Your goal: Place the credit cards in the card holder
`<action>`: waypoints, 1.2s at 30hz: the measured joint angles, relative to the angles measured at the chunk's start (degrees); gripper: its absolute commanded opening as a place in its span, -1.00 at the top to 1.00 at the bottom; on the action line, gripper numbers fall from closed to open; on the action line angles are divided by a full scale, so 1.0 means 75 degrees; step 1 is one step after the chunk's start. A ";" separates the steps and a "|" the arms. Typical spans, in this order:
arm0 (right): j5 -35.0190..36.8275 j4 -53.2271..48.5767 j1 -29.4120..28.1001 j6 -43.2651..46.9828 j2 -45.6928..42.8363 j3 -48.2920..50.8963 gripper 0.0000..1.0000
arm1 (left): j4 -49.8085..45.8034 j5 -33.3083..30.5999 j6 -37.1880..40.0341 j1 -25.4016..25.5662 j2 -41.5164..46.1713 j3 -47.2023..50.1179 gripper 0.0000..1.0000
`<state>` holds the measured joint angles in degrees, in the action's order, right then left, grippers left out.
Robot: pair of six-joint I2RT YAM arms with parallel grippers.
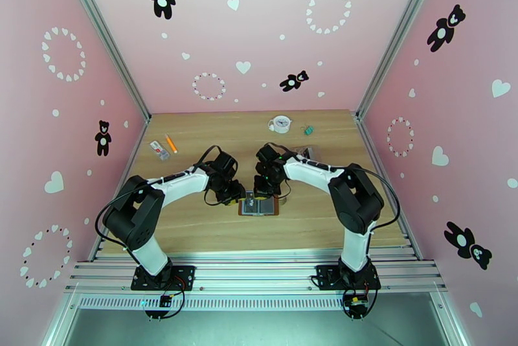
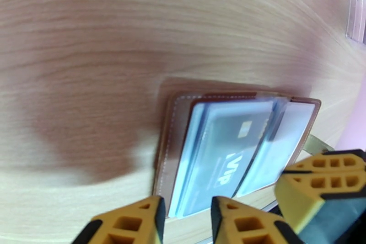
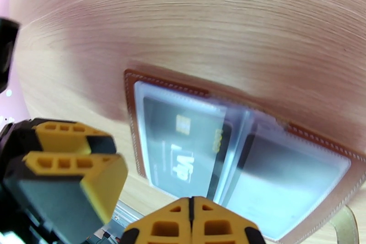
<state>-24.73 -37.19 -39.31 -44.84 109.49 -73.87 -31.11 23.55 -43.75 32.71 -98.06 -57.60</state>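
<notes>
Lying open on the table (image 1: 194, 224), the supple card holder (image 1: 259, 207) is flanked by the clenched right gripper (image 3: 192, 213) at 12 o'clock and the parted, empty left gripper (image 2: 185, 206) at 9 o'clock, and its stiff, slick credit cards (image 2: 228, 149) are judged best pinched edgewise.

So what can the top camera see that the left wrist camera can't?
Top camera: the whole left arm and right arm, an orange pen and a small white round thing far back on the table. Left wrist camera: the letters VIP and a gold chip on the dark card. Both: the brown card holder lying open on the wood, holding cards.
</notes>
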 measured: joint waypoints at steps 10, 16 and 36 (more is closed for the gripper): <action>0.0047 -0.0143 -0.0029 0.0029 0.0256 -0.0006 1.00 | -0.0023 0.0000 -0.0003 0.0000 0.0000 0.0000 0.34; 0.0131 -0.0137 -0.0117 0.0035 0.0318 -0.0003 1.00 | -0.0023 0.0000 -0.0032 0.0000 0.0000 0.0000 0.33; 0.0178 -0.0009 -0.0128 0.0058 0.0399 0.0140 1.00 | 0.0367 0.0388 -0.0326 0.0017 -0.0012 -0.0192 0.28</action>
<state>-23.40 -37.26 -40.27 -44.40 112.49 -72.82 -28.36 26.46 -46.19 32.84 -98.15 -59.05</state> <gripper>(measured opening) 0.028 0.363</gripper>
